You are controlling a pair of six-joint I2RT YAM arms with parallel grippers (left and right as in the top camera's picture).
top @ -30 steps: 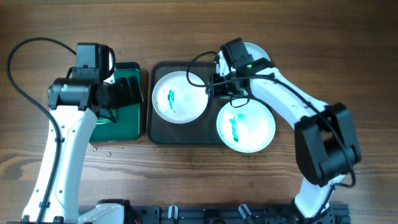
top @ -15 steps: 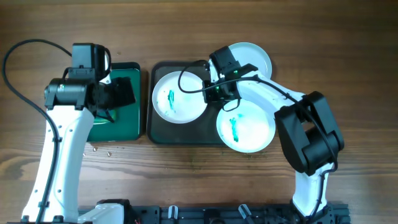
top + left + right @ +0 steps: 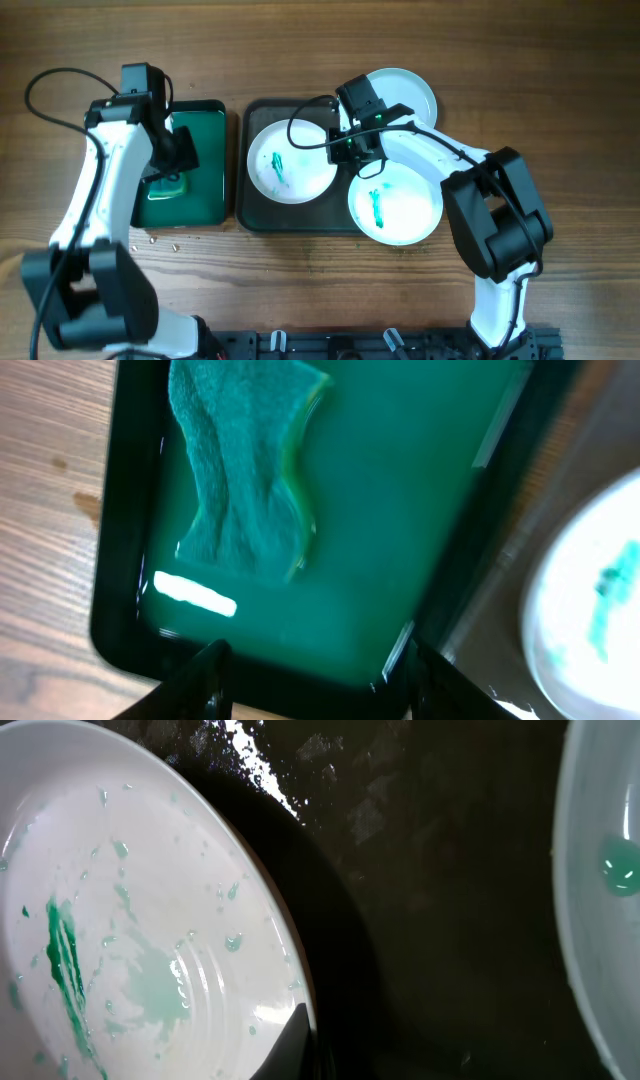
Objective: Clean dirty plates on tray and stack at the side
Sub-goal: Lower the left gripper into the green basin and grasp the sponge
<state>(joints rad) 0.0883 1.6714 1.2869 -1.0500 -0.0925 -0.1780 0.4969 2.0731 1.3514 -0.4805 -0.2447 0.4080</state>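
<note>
Three white plates show from overhead. One with teal smears (image 3: 290,160) lies in the dark tray (image 3: 262,215). A second smeared plate (image 3: 395,203) overhangs the tray's right rim. A clean plate (image 3: 405,90) rests on the table behind. My right gripper (image 3: 352,148) is shut on the right rim of the first plate (image 3: 130,920), one finger (image 3: 290,1045) on top, the other hidden beneath. My left gripper (image 3: 170,165) hovers open over the green tray (image 3: 400,510), the teal sponge (image 3: 245,480) ahead of its fingers (image 3: 205,680), nothing between them.
The green tray (image 3: 205,200) holds shallow green liquid and sits just left of the dark tray. A few small specks (image 3: 160,240) lie on the wood in front of it. Black cables loop from both arms over the table.
My right gripper lowered onto the first plate's rim and shut there. My left arm changed its stance over the green tray, and its jaws have narrowed.
</note>
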